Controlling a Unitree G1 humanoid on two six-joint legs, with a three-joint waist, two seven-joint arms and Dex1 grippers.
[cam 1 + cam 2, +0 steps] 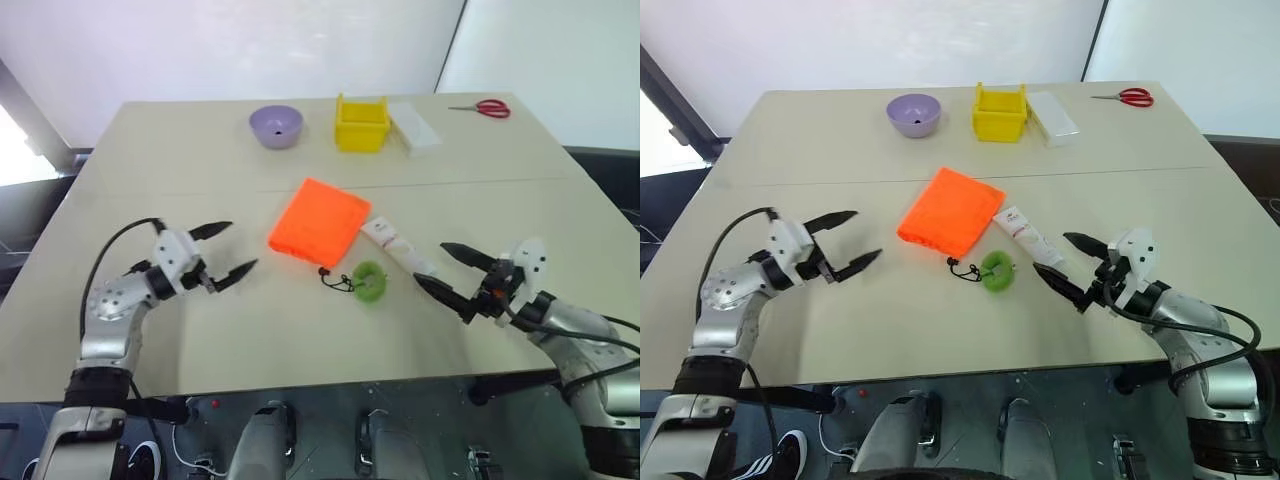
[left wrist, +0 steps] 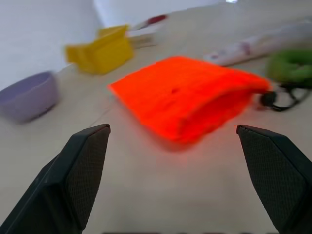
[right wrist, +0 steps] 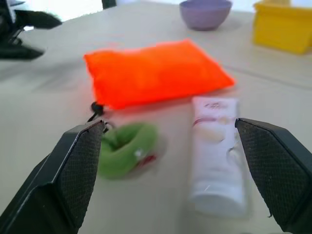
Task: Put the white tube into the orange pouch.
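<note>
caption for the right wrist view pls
Open right gripper facing the white tube, green ring and orange pouch.

Orange pouch: bright orange, plain, between both grippers. Cord: dark. Ring: green, near right gripper. White tube: white, faint pink-red print, just beyond right gripper. Both grippers' fingers black; left gripper body white. Bowl: lilac. Bin: yellow. Box: clear-white. Scissors: red handles. Table: beige.
</note>
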